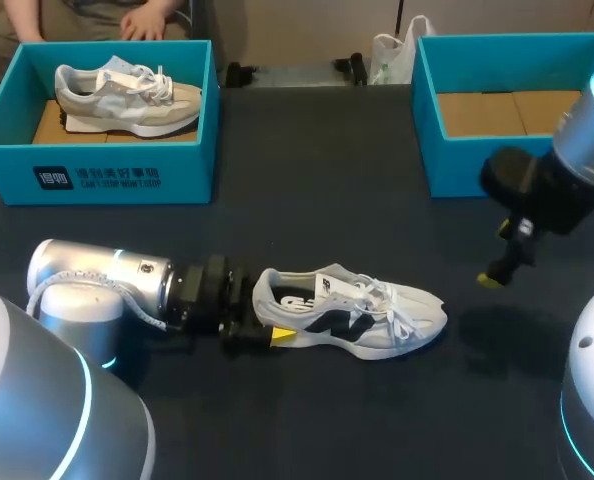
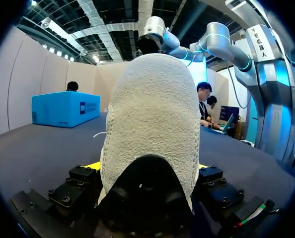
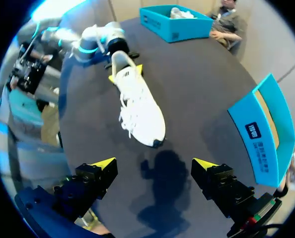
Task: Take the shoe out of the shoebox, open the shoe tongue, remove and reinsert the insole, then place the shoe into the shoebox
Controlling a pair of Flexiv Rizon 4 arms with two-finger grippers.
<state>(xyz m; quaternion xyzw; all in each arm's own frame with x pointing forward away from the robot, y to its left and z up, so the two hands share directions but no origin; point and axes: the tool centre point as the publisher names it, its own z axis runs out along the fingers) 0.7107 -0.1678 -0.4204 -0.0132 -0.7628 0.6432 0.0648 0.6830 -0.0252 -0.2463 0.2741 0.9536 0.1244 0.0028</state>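
A white shoe (image 1: 357, 315) with black side marks lies on its sole on the dark table (image 1: 307, 180), toe pointing right. My left gripper (image 1: 270, 318) comes in low from the left and is shut on the shoe's heel (image 2: 152, 124), with a yellow tip on each side of it. In the right wrist view the shoe (image 3: 137, 104) lies ahead of my right gripper (image 3: 155, 166), which is open and holds nothing. From the head camera, the right gripper (image 1: 492, 278) hangs above the table, right of the toe. An empty teal shoebox (image 1: 457, 160) stands at the back right.
A second teal shoebox (image 1: 97, 175) at the back left holds a beige shoe (image 1: 127, 95). A white plastic bag (image 1: 392, 55) sits at the table's far edge between the boxes.
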